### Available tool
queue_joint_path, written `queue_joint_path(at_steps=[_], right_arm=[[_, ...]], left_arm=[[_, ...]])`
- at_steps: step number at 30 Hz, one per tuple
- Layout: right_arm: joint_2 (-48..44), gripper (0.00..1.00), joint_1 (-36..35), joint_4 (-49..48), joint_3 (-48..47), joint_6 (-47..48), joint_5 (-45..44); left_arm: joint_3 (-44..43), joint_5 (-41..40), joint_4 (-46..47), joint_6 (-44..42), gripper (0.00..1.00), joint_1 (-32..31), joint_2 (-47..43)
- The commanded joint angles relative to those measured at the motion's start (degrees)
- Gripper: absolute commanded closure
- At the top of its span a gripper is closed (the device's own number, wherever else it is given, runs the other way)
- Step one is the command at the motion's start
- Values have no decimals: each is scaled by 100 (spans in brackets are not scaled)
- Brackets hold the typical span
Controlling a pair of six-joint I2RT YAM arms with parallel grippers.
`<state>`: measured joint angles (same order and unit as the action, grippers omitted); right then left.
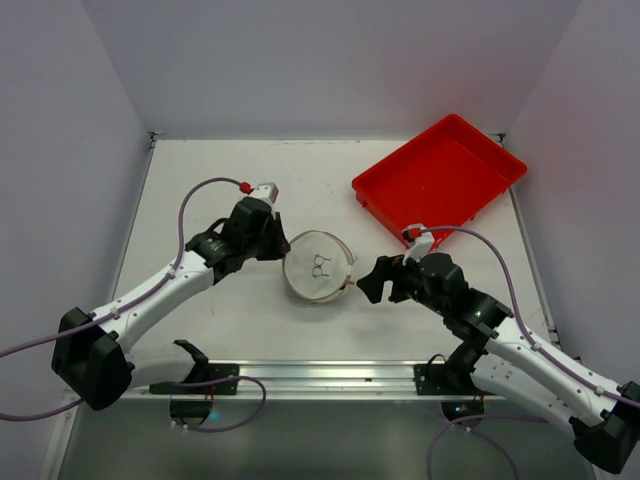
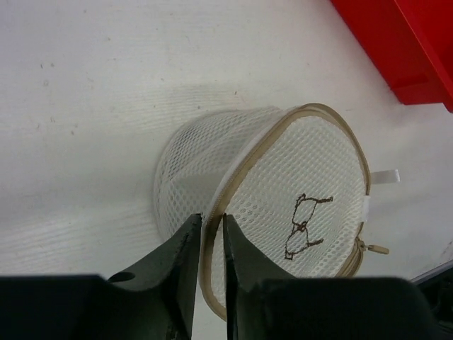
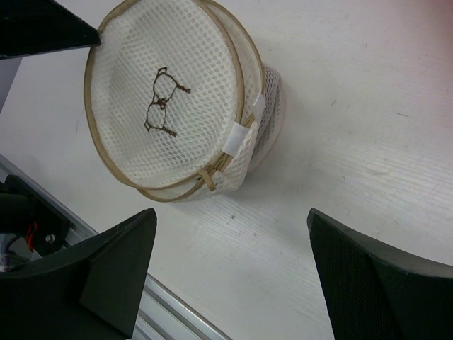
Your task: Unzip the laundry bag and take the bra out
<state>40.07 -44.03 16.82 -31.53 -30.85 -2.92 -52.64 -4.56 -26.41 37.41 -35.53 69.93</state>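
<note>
Black left fingers (image 2: 182, 273) pinch the laundry bag (image 2: 283, 184) rim; right fingers (image 3: 113, 273) gape empty.

No words or numbers could be read. Only a small dark bra outline (image 2: 304, 228) was seen printed on the flat mesh end of the laundry bag (image 2: 212, 163).

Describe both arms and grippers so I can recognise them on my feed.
The left arm and right arm match: white links with black joints and black bases. The left gripper and right gripper are black with wedge-shaped fingers, each topped by a white block with a red connector feeding a purple cable.
</note>
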Motion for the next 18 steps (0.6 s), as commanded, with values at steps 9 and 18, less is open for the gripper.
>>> queue_joint_path(at_steps=[9,18], right_arm=[[-158,11,-9,-3,41,-132,-297],[-587,11,-9,128,33,-184,-683]], left_arm=[[-264,745,532,-533,100,-16,-155],[-1036,974,673,-366,100,-761,-103]])
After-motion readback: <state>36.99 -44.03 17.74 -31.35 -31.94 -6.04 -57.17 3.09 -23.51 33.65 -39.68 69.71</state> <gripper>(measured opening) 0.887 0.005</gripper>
